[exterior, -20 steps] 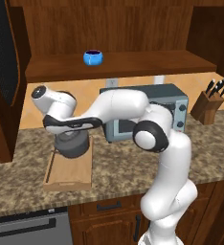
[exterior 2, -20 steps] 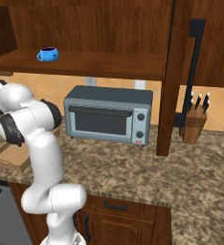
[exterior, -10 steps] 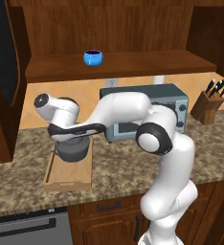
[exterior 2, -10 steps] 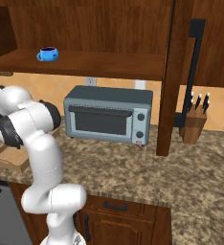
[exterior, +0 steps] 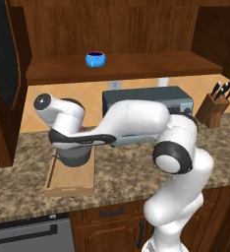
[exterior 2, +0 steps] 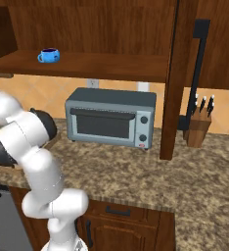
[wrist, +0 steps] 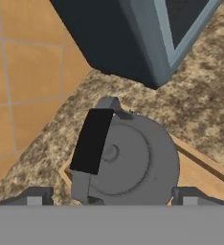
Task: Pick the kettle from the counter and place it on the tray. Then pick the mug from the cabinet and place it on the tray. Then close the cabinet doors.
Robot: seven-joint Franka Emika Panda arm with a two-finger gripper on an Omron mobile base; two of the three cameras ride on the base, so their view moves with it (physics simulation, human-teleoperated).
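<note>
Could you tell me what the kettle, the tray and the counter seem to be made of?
Kettle: likely metal, with a dull dark grey sheen and a black handle. Tray: apparently light wood, pale tan with raised rims. Counter: looks like polished granite, speckled brown and beige.

2 rear base views, 1 close top-down

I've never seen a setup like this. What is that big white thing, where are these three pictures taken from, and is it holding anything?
The white thing is a robot arm in a simulated kitchen. Two pictures come from cameras behind it, left and right; the third looks down from its hand. Its gripper stands open just above the kettle, holding nothing. The kettle sits on the wooden tray on the granite counter, beside a toaster oven and a knife block. A blue mug waits on the open cabinet's shelf.
</note>
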